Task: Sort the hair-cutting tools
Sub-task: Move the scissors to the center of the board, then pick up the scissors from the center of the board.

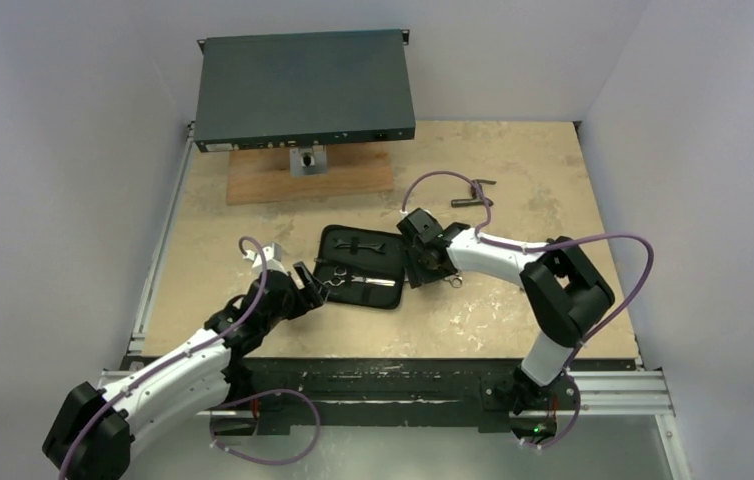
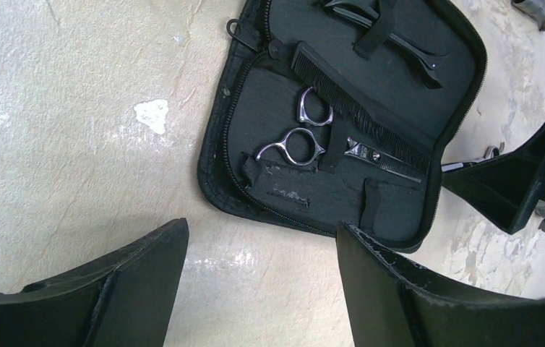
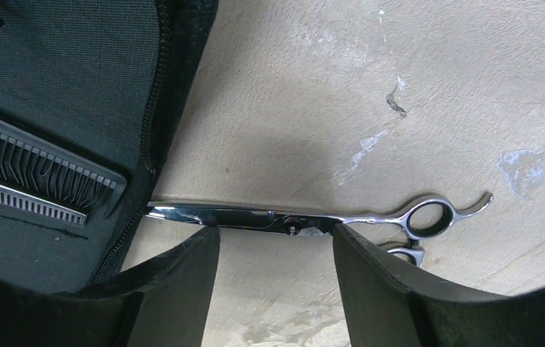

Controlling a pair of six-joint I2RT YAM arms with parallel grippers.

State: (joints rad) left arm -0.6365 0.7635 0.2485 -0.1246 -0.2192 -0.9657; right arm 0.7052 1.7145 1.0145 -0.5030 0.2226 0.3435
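Observation:
An open black zip case lies mid-table. It holds a black comb, silver scissors and a black clip under straps. A second pair of silver scissors lies flat on the table just right of the case, its blades pointing at the zip edge. My right gripper is open right over it, and the blades and pivot run across just beyond both fingertips, with nothing pinched. My left gripper is open and empty over bare table at the case's left edge. The comb also shows in the right wrist view.
A dark flat box rests on a wooden block at the back. A dark T-shaped fitting lies at the back right. The right gripper shows in the left wrist view beside the case.

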